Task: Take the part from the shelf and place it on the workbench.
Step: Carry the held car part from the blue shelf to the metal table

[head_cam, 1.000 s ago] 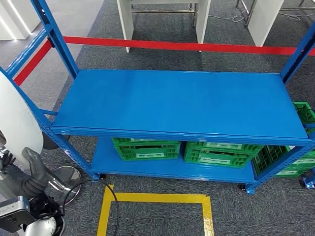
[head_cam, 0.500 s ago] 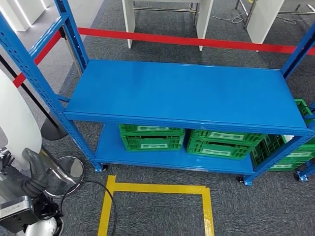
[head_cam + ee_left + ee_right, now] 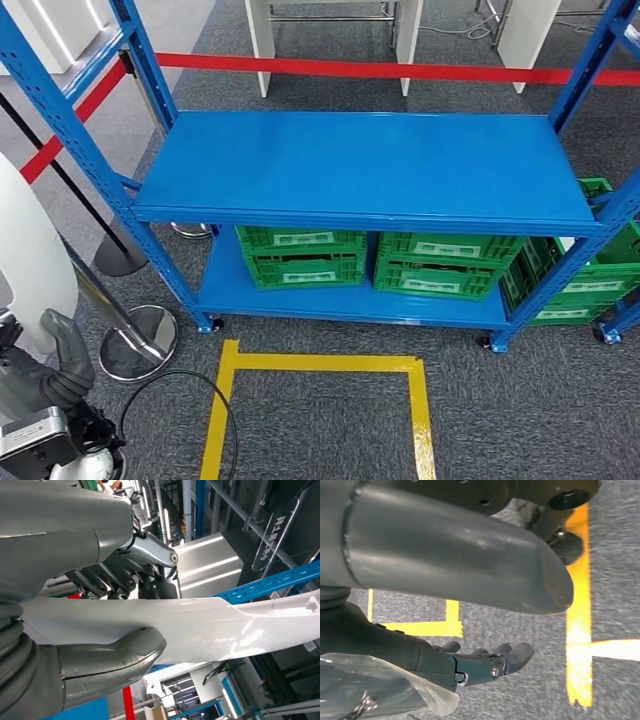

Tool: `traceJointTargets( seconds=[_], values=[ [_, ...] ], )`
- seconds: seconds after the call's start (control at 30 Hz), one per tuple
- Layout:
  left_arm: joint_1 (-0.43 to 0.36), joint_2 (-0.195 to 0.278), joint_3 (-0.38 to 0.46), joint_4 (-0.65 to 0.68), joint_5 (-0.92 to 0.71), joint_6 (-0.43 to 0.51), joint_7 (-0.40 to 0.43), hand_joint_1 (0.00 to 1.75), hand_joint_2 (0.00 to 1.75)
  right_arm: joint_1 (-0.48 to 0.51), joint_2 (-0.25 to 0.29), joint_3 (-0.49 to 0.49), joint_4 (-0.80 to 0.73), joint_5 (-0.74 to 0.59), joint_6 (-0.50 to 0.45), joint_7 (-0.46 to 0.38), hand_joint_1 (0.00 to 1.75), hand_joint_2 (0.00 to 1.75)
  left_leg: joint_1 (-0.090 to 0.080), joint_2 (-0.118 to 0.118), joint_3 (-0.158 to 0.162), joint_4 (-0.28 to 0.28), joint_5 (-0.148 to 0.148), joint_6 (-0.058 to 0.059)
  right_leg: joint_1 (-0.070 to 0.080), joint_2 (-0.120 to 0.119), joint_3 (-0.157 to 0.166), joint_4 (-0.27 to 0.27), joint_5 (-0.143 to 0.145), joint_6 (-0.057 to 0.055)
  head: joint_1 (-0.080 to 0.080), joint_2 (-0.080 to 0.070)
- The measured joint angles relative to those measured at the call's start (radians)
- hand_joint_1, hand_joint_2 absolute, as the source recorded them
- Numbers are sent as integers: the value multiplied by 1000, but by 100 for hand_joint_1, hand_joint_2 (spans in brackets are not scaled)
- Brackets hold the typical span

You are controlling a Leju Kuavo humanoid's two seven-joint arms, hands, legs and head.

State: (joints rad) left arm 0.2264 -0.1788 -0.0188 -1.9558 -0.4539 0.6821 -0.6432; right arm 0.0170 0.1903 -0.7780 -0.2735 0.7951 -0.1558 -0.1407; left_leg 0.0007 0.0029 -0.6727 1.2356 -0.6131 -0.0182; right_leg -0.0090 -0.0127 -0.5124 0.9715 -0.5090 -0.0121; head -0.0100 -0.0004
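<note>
A large white curved part stands at the lower left of the head view, held by my left hand. In the left wrist view the thumb lies under the white part and the dark fingers press on its other side, so my left hand grips it. My right hand hangs over the grey carpet with its fingers stretched out and nothing in them. The blue shelf ahead has a bare top board.
Green crates sit on the lower board, and more stand at the right. A yellow tape frame marks the floor in front. A stanchion base and a black cable lie near my left side. Red tape and white table legs lie behind.
The whole picture has shifted: the camera has drawn back from the shelf and turned a little. My left hand keeps hold of the white part and sits slightly lower in the picture.
</note>
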Motion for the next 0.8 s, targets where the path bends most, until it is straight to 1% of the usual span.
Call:
traceJointTargets(
  seconds=[0.03, 0.07, 0.1, 0.13, 0.17, 0.2, 0.23, 0.27, 0.3, 0.33, 0.37, 0.4, 0.43, 0.47, 0.5, 0.53, 0.57, 0.6, 0.63, 0.67, 0.7, 0.73, 0.77, 0.8],
  values=[
    [1, 0, 2, 0, 0, 0, -2, 175, 175, 0, 0, -2, 0, 2, 1, 0, 0, 0, 0, 0, 0, 48, -16, -1, 0, -1, -14, 3, 11, 0, 0, 0],
    [1, 0, 4, 0, 0, 0, -4, 175, 175, 0, 0, -4, 0, 3, 2, 0, 0, 0, 0, 0, 11, 69, -10, 0, 1, -2, -29, 8, 21, 0, 0, 0],
    [2, 0, 7, 0, 0, 0, -6, 175, 175, 0, 0, -6, 0, 4, 5, -1, 0, 0, 0, 0, 39, 51, 13, 1, 1, -2, -47, 15, 30, 1, 0, 0],
    [2, 0, 8, 0, 0, 0, -7, 175, 175, 0, 0, -8, 0, 5, 7, -1, 0, 0, 0, 0, 81, 1, 43, 4, 1, -2, -64, 22, 38, 2, 0, 0],
    [2, 0, 9, -2, 0, 0, -9, 175, 175, -1, 0, -10, 0, 6, 11, -2, 0, 0, 0, -1, 134, -73, 62, 8, 1, -1, -78, 29, 45, 5, 0, 0],
    [1, 0, 10, -3, -1, 0, -10, 175, 175, -1, 0, -12, 0, 7, 14, -4, 0, 0, -1, -1, 187, -154, 69, 12, 2, 0, -89, 35, 51, 8, 0, 0],
    [1, 0, 10, -5, -1, 0, -11, 175, 175, -2, 0, -13, 0, 9, 16, -6, 0, 0, -3, -2, 224, -216, 64, 16, 3, 0, -96, 38, 58, 13, 0, 0],
    [1, -1, 11, -6, -1, 0, -12, 175, 175, -2, 0, -14, 0, 11, 18, -8, 0, 0, -6, -3, 243, -254, 55, 21, 3, 1, -100, 39, 67, 19, 0, 0],
    [2, -1, 12, -7, -1, 0, -12, 175, 175, -2, 0, -16, 0, 13, 18, -9, 0, 0, -9, -3, 247, -269, 53, 26, 2, 1, -103, 37, 76, 26, 1, 0],
    [2, -1, 14, -7, -1, 0, -12, 175, 175, -1, 0, -18, 0, 14, 19, -11, 0, 0, -11, -2, 240, -271, 60, 32, 1, 1, -105, 34, 87, 34, 1, 0],
    [2, -2, 15, -7, -1, 0, -12, 175, 175, -1, 0, -21, 1, 16, 20, -11, 0, 0, -10, -1, 231, -273, 70, 39, -1, 3, -108, 33, 90, 40, 0, 0],
    [2, -3, 16, -7, 0, 0, -12, 175, 175, 0, 0, -23, 1, 17, 20, -12, 0, 0, -9, 1, 219, -275, 83, 47, -1, 5, -117, 43, 71, 46, 1, 0],
    [2, -5, 16, -7, 2, 0, -12, 175, 175, 0, 0, -25, 2, 17, 20, -12, 0, 0, -7, 2, 204, -277, 97, 54, -1, 7, -130, 68, 36, 50, 3, 0],
    [2, -6, 17, -7, 3, 0, -12, 175, 175, -1, 0, -27, 2, 17, 20, -12, 0, 0, -6, 3, 188, -277, 110, 59, -2, 9, -145, 115, -17, 53, 5, 0],
    [2, -8, 17, -7, 4, 0, -12, 175, 175, -1, 0, -29, 2, 17, 20, -12, 0, 0, -7, 3, 171, -276, 123, 63, -2, 9, -160, 177, -72, 56, 7, 0],
    [3, -8, 18, -7, 5, 0, -12, 175, 175, -1, 0, -30, 2, 17, 20, -11, 0, 0, -9, 4, 154, -274, 136, 64, -3, 9, -170, 241, -108, 58, 8, 0],
    [3, -8, 19, -7, 5, 0, -12, 175, 175, -2, 0, -32, 2, 17, 20, -11, 0, 0, -11, 4, 136, -272, 148, 64, -3, 9, -172, 292, -121, 59, 8, 0],
    [3, -8, 19, -7, 5, 0, -12, 175, 175, -2, 0, -34, 2, 18, 21, -10, 0, 0, -12, 5, 118, -268, 160, 64, -2, 9, -161, 315, -110, 58, 8, 0],
    [3, -8, 19, -7, 5, 0, -12, 175, 175, -2, 0, -36, 2, 18, 21, -9, 0, 0, -13, 5, 100, -264, 171, 63, -2, 9, -136, 308, -83, 57, 8, 0],
    [3, -8, 19, -7, 5, 0, -12, 175, 175, -3, 0, -37, 2, 18, 21, -8, 0, 0, -14, 5, 85, -259, 180, 61, -2, 9, -94, 264, -53, 54, 8, 0],
    [3, -9, 20, -7, 5, 0, -12, 175, 175, -4, 0, -38, 2, 18, 22, -7, 0, 0, -14, 5, 72, -252, 188, 59, -1, 9, -37, 192, -39, 50, 8, 0],
    [3, -9, 21, -7, 4, 0, -13, 175, 175, -6, 0, -39, 2, 18, 23, -6, 0, 0, -15, 5, 61, -245, 196, 55, 0, 9, 23, 110, -41, 46, 8, 0],
    [2, -9, 21, -8, 4, 0, -13, 175, 175, -10, 0, -40, 2, 19, 24, -5, 0, 0, -17, 5, 54, -240, 204, 51, 2, 10, 67, 40, -53, 42, 8, 0],
    [2, -9, 22, -8, 2, 0, -13, 175, 175, -12, 0, -40, 2, 20, 25, -3, 0, 0, -17, 6, 50, -238, 213, 47, 4, 11, 93, -6, -66, 38, 8, 0]
  ],
)
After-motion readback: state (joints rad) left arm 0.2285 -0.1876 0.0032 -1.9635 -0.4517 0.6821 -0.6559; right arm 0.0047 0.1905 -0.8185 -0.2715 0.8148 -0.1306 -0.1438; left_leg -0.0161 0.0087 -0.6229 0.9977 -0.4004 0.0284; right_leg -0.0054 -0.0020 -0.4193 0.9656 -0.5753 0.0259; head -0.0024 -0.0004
